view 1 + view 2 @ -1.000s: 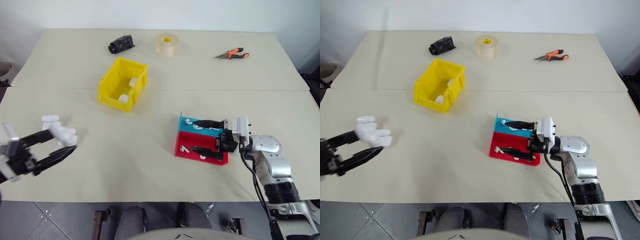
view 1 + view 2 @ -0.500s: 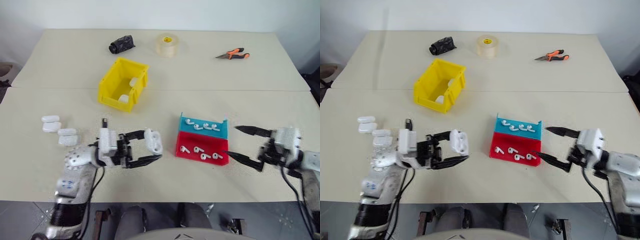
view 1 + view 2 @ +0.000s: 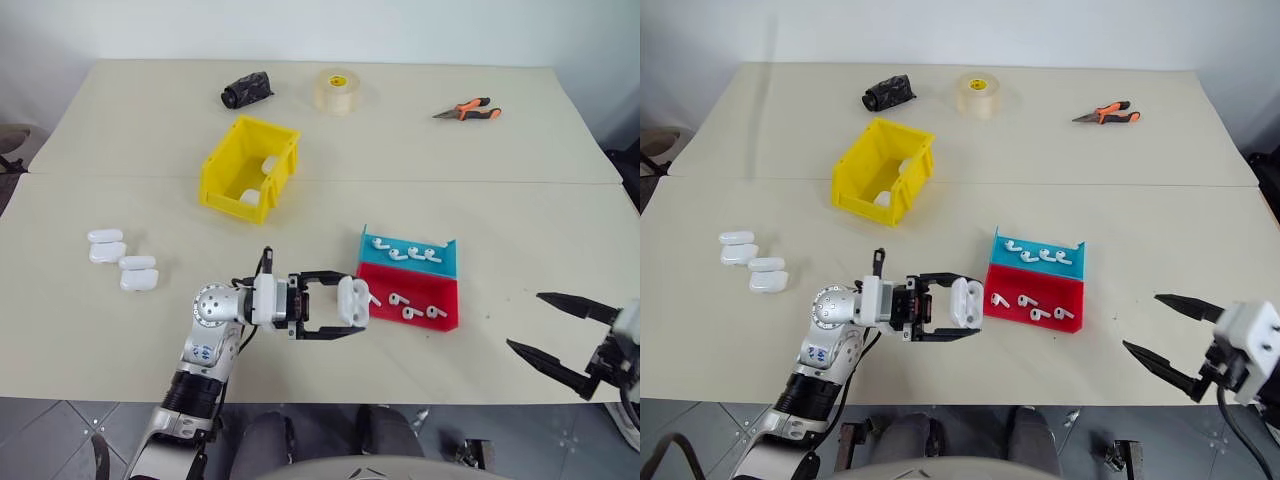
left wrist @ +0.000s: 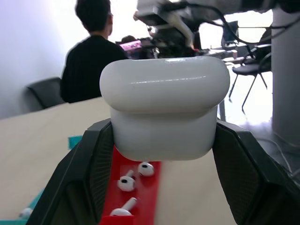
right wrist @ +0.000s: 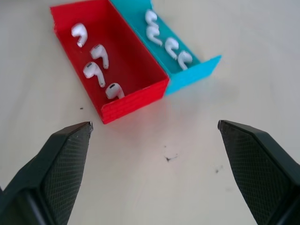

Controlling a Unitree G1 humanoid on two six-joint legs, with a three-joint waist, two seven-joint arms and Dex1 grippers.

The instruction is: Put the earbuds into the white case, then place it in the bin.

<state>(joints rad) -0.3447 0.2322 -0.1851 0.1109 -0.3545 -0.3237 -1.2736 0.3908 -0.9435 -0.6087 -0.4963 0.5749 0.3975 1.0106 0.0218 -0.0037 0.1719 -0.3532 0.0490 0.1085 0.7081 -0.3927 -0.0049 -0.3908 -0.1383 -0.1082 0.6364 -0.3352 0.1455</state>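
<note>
My left gripper (image 3: pixel 351 304) is shut on the white case (image 4: pixel 164 105) and holds it well above the table, close to the left end of the red-and-blue tray (image 3: pixel 446 262). Several earbuds (image 3: pixel 405 253) lie in the tray's blue half and several more earbuds (image 5: pixel 96 65) in its red half. My right gripper (image 3: pixel 526 320) is open and empty near the table's front right edge, well off the tray. The yellow bin (image 3: pixel 222 165) stands farther back on the left, with white cases inside.
Two spare white cases (image 3: pixel 122 265) lie on the table's left side. At the far edge are a black bundle (image 3: pixel 245 88), a tape roll (image 3: pixel 335 90) and orange-handled pliers (image 3: pixel 466 108). A person (image 4: pixel 91 56) sits in the background of the left wrist view.
My left gripper has carried the white case rightward from the spare cases to the tray's left end. My right gripper has drawn back from the tray to the front right, staying open.
</note>
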